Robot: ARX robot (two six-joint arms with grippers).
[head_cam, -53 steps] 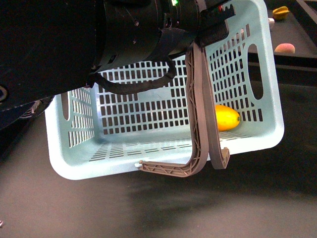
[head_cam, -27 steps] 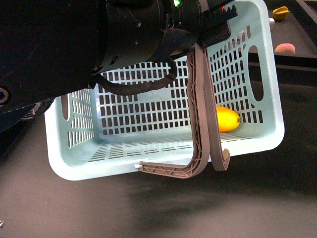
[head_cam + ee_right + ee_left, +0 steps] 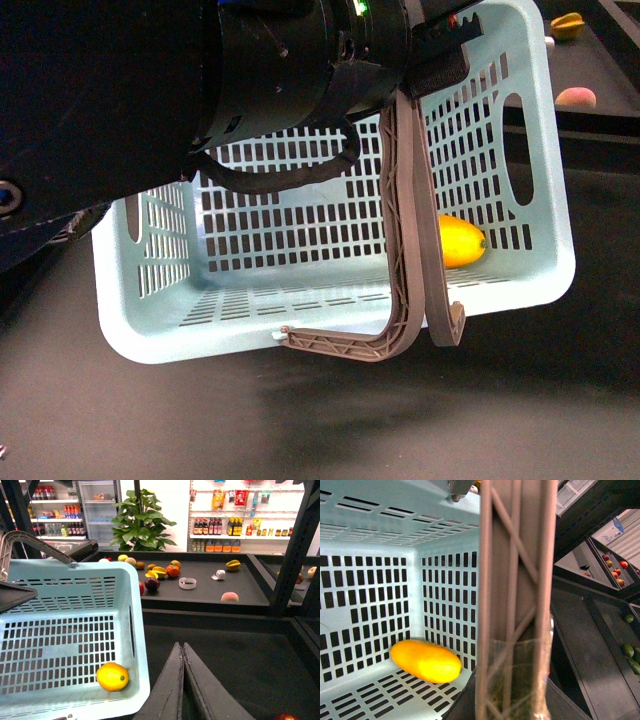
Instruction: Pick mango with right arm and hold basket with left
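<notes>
Currently left gripper [image 3: 432, 62] clamped on top of grey handles [image 3: 410, 220] — light blue basket [image 3: 545, 200] tilted beneath it, open side toward front camera. Mango [image 3: 458, 240] lies inside basket, in low corner against slotted wall, partly hidden behind handles in front view. Right gripper [image 3: 181, 647] shows only in its own wrist view — fingers pressed together, nothing between them, just outside basket wall, apart from mango. Star fruit [image 3: 567, 25] and peach [image 3: 575, 97] sit on dark shelf beyond basket.
</notes>
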